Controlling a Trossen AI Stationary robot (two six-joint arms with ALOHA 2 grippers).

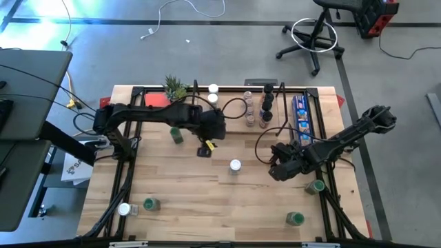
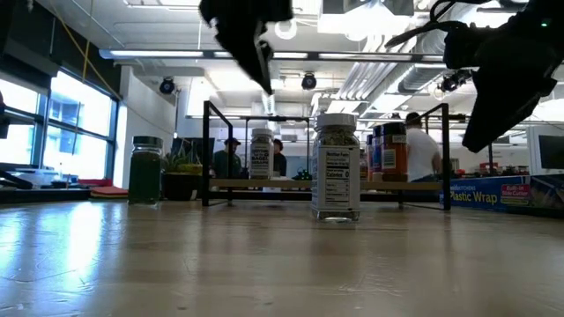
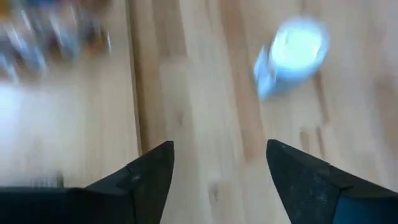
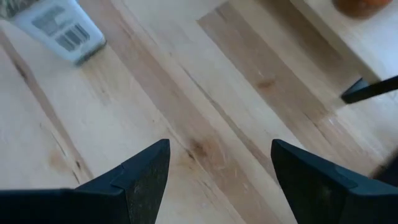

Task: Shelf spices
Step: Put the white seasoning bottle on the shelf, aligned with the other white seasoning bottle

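The left gripper [image 1: 207,146] hangs over the table [image 1: 179,193] just in front of the shelf [image 1: 227,114], fingers apart, nothing between them. A white-topped jar [image 1: 236,165] stands a little past it toward the right gripper [image 1: 279,169], about midway between the two. A green-topped jar [image 1: 177,135] stands close on its other side. The right gripper, also empty with fingers apart, has a jar [image 1: 317,186] just beside it toward the table's right edge. Behind both grippers, several jars [image 1: 256,107] stand on the shelf.
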